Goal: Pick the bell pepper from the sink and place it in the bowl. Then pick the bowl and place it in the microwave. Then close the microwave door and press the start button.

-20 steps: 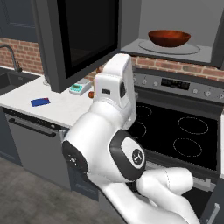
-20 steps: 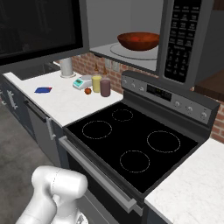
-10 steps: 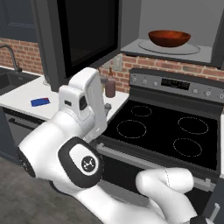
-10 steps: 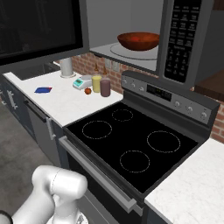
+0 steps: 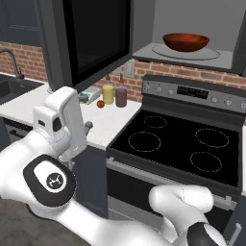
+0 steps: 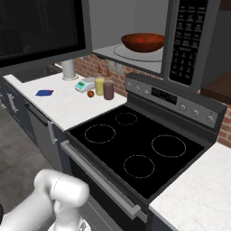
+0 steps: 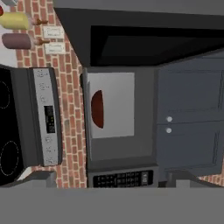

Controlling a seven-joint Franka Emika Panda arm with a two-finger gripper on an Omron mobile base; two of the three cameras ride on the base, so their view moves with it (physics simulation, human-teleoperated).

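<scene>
The reddish-brown bowl (image 5: pixel 185 42) (image 6: pixel 143 42) sits on the glass turntable inside the open microwave (image 5: pixel 192 21) (image 7: pixel 111 113). The bell pepper is hidden from me. The microwave door (image 5: pixel 91 38) (image 6: pixel 40 27) (image 7: pixel 157 41) stands swung wide open to the left. The keypad panel (image 6: pixel 187 40) (image 7: pixel 122 178) is on the right side. My gripper (image 7: pixel 111 180) is open and empty, well back from the microwave, its fingertips (image 7: pixel 37 179) far apart. My hand (image 5: pixel 60 122) hangs low by the counter's front edge. The black sink (image 5: pixel 12 89) lies far left.
Below the microwave is a black glass-top stove (image 5: pixel 178 144) (image 6: pixel 135 144). On the counter beside it stand a yellow jar (image 5: pixel 108 94), a maroon jar (image 5: pixel 121 96) and a tiny red fruit (image 5: pixel 100 104). A blue pad (image 6: pixel 44 93) and a metal canister (image 6: pixel 68 69) sit farther left.
My arm has swung left and down, from in front of the stove to the counter's front edge. The bowl and the door have not moved.
</scene>
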